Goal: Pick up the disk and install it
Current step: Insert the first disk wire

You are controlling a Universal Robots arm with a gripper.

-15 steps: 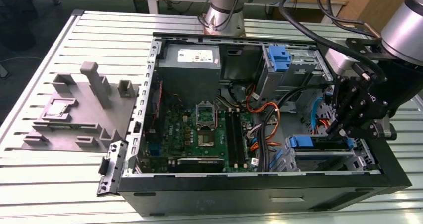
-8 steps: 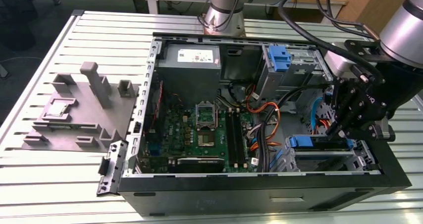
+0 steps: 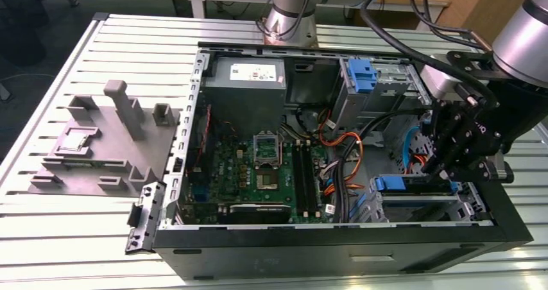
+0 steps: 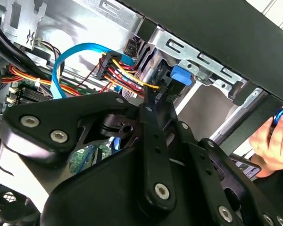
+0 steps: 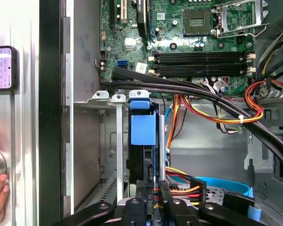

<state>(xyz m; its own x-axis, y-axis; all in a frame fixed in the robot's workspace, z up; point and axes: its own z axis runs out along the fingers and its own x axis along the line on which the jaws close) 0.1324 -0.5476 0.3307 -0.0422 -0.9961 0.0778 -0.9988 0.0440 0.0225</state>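
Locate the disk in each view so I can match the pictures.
Exterior view: the disk sits in the drive bay, toward the exterior view's right.
Second wrist view: the disk's blue tab pokes out beside the bay's metal rails.
First wrist view: the disk stands edge-on in the bay slot.
Shared landmark: the orange-red wire bundle.

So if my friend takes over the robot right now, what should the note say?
Gripper: down inside the open computer case, at the drive cage on the exterior view's right. Cannot tell whether it grips anything.
Disk: standing on edge in a cage slot, blue carrier tab showing, right by the gripper, in the first wrist view.
Done: disk picked up and brought into the cage.
Left: cannot tell if it is fully seated; check.
Note: a person's hand is close by, outside the case.
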